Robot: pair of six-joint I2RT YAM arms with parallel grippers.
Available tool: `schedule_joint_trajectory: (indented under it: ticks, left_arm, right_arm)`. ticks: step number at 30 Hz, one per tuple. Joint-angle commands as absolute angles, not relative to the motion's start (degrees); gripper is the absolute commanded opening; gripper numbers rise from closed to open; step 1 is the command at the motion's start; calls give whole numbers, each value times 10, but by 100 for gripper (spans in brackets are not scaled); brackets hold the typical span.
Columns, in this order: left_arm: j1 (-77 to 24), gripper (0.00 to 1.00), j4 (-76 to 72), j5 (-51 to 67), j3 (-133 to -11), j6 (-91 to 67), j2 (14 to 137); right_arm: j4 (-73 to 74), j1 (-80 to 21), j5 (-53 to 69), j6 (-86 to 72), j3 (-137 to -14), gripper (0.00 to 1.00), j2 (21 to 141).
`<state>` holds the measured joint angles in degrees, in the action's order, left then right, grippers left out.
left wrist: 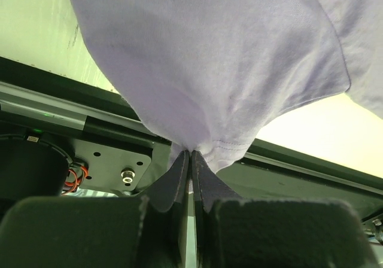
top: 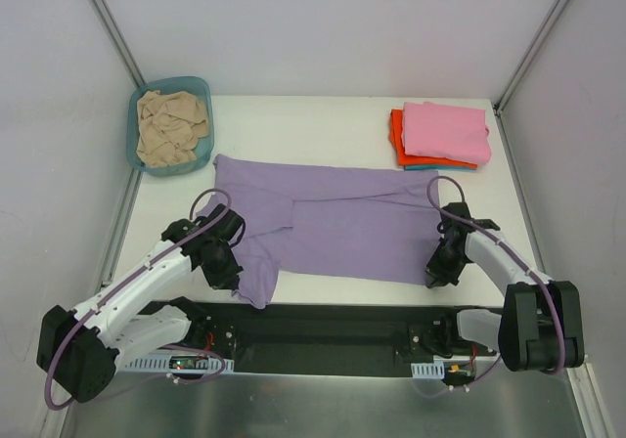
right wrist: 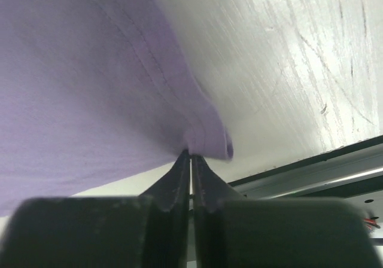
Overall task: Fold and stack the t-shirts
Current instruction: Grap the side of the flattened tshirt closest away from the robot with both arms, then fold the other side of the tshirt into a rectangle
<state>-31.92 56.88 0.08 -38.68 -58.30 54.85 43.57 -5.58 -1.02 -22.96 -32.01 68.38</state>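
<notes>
Lavender t-shirt [top: 342, 225] spread wide, pinched at its near-left edge by the left gripper [left wrist: 190, 153], at a likely hem corner by the right gripper [right wrist: 190, 153].

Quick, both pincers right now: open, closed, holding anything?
Left pincer: closed, pinching the purple t-shirt.
Right pincer: closed, pinching the same shirt's edge.

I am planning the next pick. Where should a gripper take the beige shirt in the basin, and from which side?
Best a raised fold near the middle of the beige shirt, coming straight down from above. It lies crumpled in the basin, whose walls block the sides, and no flat hem shows to slide under; the ridges of the crumple likely suit a pinch.
</notes>
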Motion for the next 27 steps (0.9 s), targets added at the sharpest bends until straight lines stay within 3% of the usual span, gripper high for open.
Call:
schedule_joint_trajectory:
  ticks: [1, 16, 27]
  left_arm:
    - [-322, 0, 576, -24, -416, -576, 558]
    - [-300, 0, 470, -13, -479, -524, 627]
    - [-198, 0, 406, 23, -568, -455, 693]
  right_arm:
    - [346, -56, -26, -206, -341, 1, 700]
    - [358, -60, 27, -164, -452, 1, 741]
    - [367, -62, 6, -165, -519, 1, 781]
